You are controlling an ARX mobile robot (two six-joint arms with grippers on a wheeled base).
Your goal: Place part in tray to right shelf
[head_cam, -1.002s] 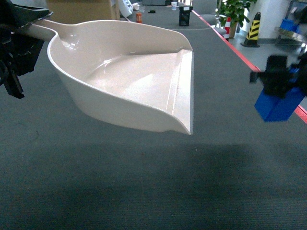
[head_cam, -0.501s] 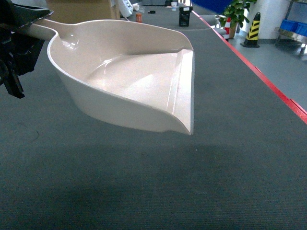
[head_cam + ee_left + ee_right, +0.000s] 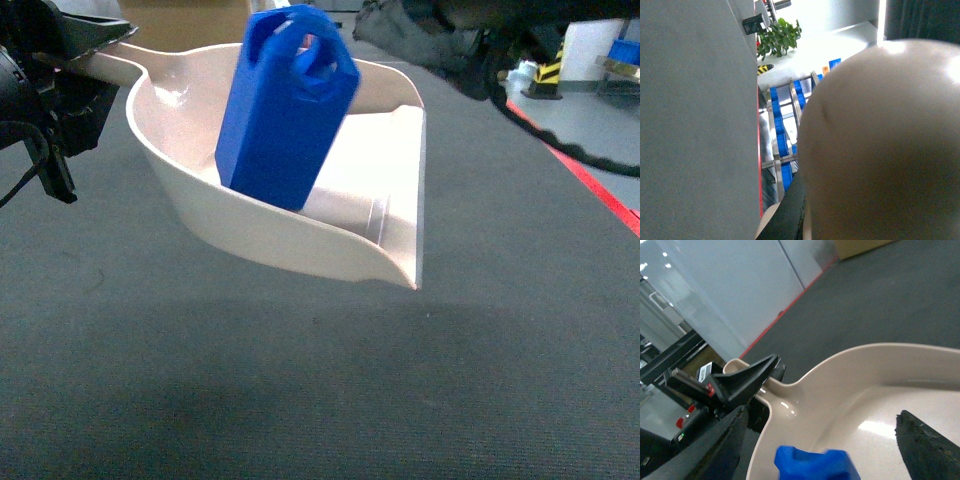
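The cream tray [image 3: 330,220] hangs above the grey floor. My left gripper [image 3: 62,62] is shut on its long handle at the upper left. The blue part [image 3: 285,105] stands tilted inside the tray, holes upward, its bottom hidden behind the near wall. In the right wrist view my right gripper [image 3: 821,415] is open, its dark fingers [image 3: 727,445] wide apart above the tray [image 3: 880,380]. The part [image 3: 815,465] lies free below them, touching neither. The left wrist view is mostly filled by the tray's underside [image 3: 880,150]. The right shelf [image 3: 776,125] shows as steel rails beyond a red line.
Dark grey carpet [image 3: 300,390] spreads under the tray. A red floor line [image 3: 590,185] runs along the right. My right arm [image 3: 450,35] and its cable cross the top right. A potted plant [image 3: 780,37] and blue crates [image 3: 784,150] stand by the steel rails.
The part was in the right gripper at the right edge one second ago, then partly in view at the top edge. Now it sits in the tray, let go. The tray shifted slightly right.
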